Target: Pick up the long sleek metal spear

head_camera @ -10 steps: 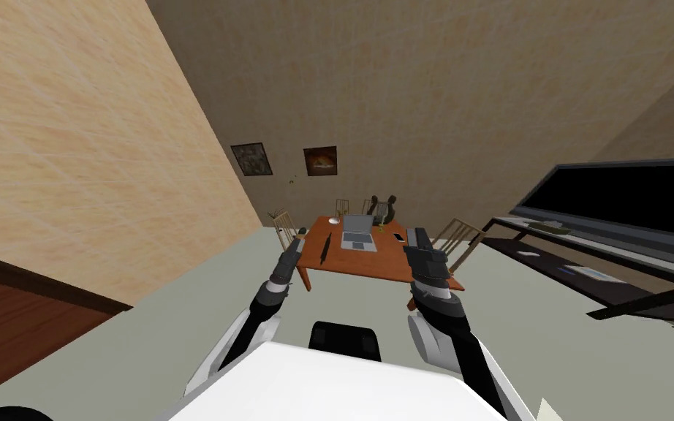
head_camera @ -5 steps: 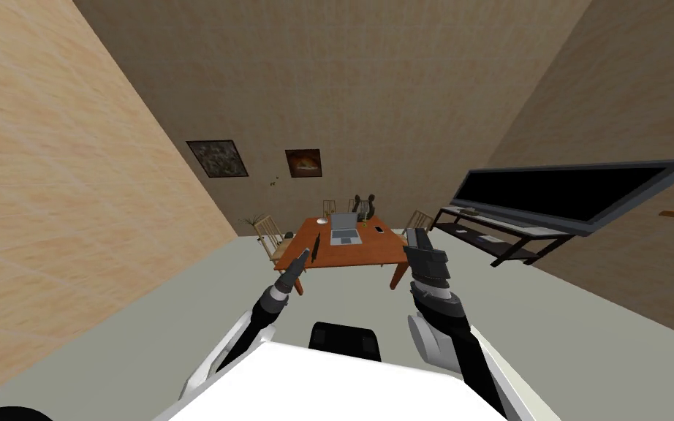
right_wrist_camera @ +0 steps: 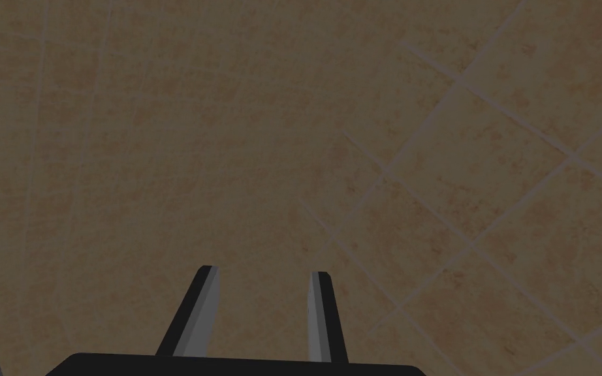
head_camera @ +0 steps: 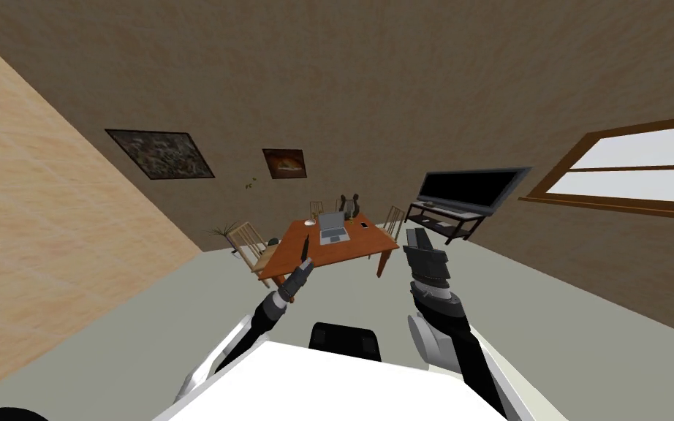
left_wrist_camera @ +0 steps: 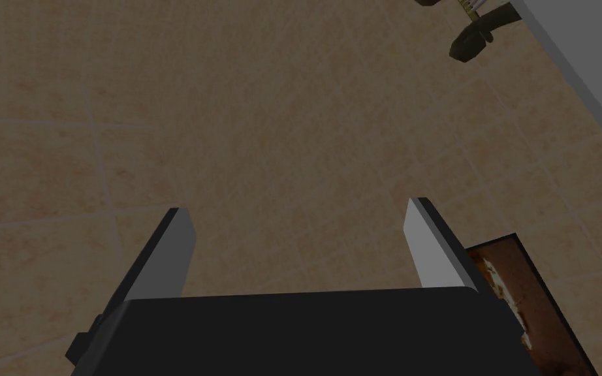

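Two arms up before the orange-brown square wooden table (head_camera: pixel 361 248), both grippers empty.

The long, thin, dark spear (head_camera: pixel 304 249) lay on the left part of the table, just below the middle of the head frame. An open grey laptop (head_camera: pixel 333 228) stood to its right and a pale wooden slat-back chair (head_camera: pixel 246 241) to its left. The left gripper (head_camera: pixel 303 269) (left_wrist_camera: pixel 296 215) hung directly below the spear in the frame, blades spread wide. The right gripper (head_camera: pixel 417 237) (right_wrist_camera: pixel 264 271) stood right of centre, its blades a narrow gap apart.
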### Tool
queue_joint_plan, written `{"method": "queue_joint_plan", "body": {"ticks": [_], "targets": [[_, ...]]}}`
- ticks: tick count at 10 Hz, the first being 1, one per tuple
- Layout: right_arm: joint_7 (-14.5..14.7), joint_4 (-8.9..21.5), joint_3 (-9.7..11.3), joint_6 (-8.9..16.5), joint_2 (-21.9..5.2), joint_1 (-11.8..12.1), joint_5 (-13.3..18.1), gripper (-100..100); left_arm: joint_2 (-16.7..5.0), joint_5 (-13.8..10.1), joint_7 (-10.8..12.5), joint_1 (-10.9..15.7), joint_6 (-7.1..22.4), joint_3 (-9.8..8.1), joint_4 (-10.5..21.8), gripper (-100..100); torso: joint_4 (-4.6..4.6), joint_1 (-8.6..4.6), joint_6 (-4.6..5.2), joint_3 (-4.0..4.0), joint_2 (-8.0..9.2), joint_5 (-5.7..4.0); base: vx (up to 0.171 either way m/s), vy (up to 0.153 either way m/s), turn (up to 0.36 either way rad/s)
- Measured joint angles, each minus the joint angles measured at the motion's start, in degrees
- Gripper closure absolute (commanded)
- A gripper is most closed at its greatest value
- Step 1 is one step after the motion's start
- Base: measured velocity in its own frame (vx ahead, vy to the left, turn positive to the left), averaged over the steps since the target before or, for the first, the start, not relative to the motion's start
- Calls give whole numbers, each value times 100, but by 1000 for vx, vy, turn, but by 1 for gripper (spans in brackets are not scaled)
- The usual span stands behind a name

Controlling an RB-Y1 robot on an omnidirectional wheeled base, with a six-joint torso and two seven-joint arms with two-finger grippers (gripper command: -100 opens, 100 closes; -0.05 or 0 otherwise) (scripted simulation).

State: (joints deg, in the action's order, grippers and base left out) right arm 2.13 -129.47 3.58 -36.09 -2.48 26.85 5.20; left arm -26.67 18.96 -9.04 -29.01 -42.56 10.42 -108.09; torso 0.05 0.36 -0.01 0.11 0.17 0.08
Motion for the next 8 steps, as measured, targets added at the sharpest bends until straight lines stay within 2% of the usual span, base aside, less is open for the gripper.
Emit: {"method": "queue_joint_plan", "body": {"ticks": [1,2,3,4,5,8], "targets": [[0,0,0,0,0,0,0,0,-163,113,-174,-15,0,106,131,-100,2,5,0,5,9,1,-77,30,-426],[0,0,0,0,0,0,0,0,-303,147,-283,-61,-31,125,268,-100,2,8,-2,5,8,1,-31,23,-97],[0,0,-1,0,0,2,0,0,-340,162,-319,2,-40,144,401,-100,0,7,-7,-3,-7,2,-36,24,-315],[0,0,-1,0,0,1,0,0,-489,211,-413,72,-65,191,638,-100,-2,10,-1,-5,-9,2,-35,26,-336],[0,0,-1,0,-1,1,0,0,-584,245,-482,67,-58,220,722,-100,-1,9,-4,-5,-11,2,-47,33,-359],[0,0,-1,0,-1,1,0,0,-923,456,-881,26,-31,452,1137,-100,-2,16,-4,-6,-11,3,-33,36,-330]]}}
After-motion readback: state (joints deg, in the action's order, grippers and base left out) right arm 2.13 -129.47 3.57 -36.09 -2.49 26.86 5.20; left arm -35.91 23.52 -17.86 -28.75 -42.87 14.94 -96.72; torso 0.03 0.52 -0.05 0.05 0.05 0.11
